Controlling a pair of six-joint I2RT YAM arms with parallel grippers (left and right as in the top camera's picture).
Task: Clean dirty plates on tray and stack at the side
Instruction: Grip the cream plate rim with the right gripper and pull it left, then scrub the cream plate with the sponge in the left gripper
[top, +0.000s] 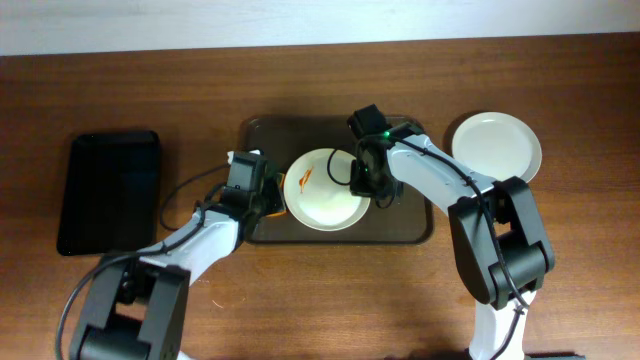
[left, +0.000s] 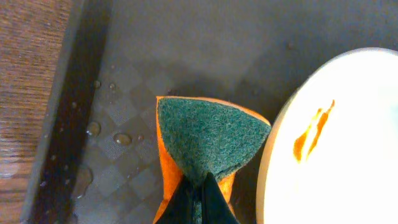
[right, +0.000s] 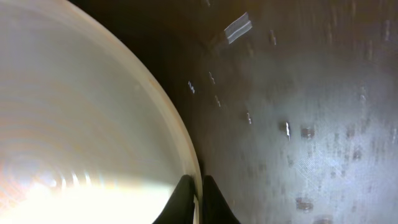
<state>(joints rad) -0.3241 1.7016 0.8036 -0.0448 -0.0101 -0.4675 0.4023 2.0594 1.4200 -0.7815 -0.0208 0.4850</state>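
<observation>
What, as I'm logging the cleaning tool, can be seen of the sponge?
The sponge is orange with a dark green scouring face toward the left wrist camera. The left end effector pinches its near end, squeezing it into a wedge. It hangs over the wet tray, beside the smeared plate; contact with either is unclear.

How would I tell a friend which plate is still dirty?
Find the dark brown tray in the middle of the wooden table. The dirty plate lies on it. Unlike the clean white plate on the wood beside the tray, it has an orange smear.
</observation>
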